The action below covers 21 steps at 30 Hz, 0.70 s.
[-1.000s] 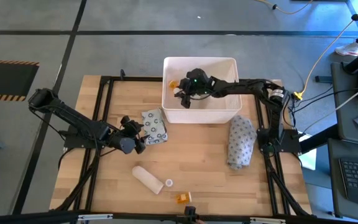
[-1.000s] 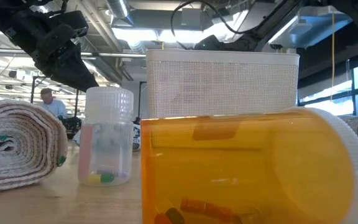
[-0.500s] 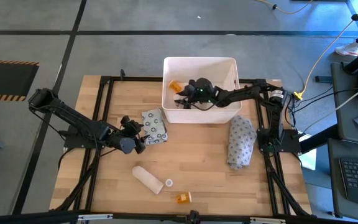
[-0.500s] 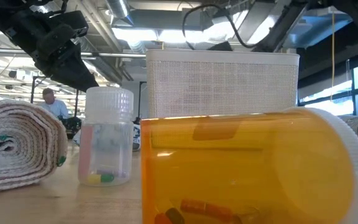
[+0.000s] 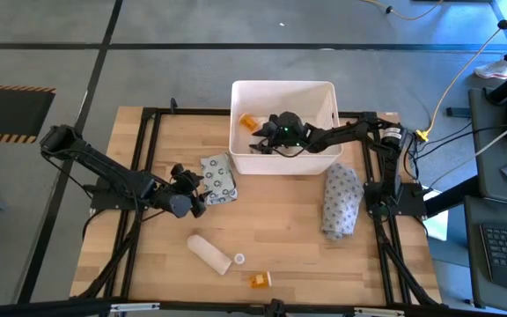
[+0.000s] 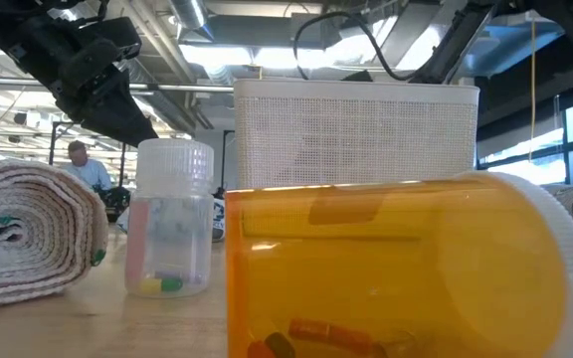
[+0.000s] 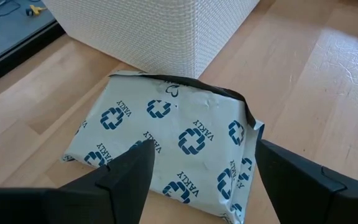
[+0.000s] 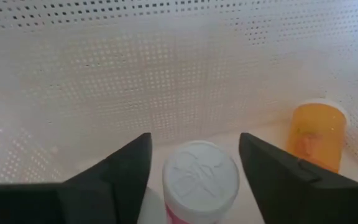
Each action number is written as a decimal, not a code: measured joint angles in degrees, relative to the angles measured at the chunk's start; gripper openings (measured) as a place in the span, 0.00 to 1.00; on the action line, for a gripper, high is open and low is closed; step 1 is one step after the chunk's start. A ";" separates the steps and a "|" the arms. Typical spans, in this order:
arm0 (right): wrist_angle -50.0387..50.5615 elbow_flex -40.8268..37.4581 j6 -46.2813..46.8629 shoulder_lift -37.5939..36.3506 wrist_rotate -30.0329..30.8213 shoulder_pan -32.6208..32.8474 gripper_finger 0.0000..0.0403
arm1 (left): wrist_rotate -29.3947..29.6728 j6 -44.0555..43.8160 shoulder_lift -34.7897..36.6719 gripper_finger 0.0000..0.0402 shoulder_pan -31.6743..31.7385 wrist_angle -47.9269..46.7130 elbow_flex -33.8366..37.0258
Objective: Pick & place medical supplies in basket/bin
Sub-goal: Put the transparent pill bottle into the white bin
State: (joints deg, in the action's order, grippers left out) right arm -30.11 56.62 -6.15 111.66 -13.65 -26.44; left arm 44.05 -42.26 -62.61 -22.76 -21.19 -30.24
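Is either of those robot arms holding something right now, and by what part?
The right end effector, down in the bin, has a white-capped bottle between its open fingers; a grip cannot be told. The left end effector holds nothing.

floor: smooth grey concrete floor (image 5: 148, 79) lying around light wooden table (image 5: 297, 255) | ceiling: bright strip lights (image 6: 207, 55) glowing overhead

right gripper (image 5: 267, 145) lowered deeper into white bin (image 5: 327, 95)
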 joint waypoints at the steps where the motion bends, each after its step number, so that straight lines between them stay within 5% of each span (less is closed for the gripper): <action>1: -0.06 0.00 -0.03 0.00 0.00 0.00 0.63 | 0.00 0.00 -0.01 0.68 0.00 0.01 -0.01; 11: -0.39 1.73 -0.56 -4.42 3.54 -0.02 0.73 | -0.07 -0.02 0.00 0.67 0.00 0.04 -0.02; 21: 1.63 1.73 -2.39 -20.91 6.63 1.08 0.73 | -0.13 -0.02 0.00 0.67 0.00 0.22 -0.02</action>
State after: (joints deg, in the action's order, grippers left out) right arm -28.48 58.35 -8.54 90.75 -7.02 -25.36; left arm 43.92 -42.28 -62.61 -22.76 -20.97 -30.26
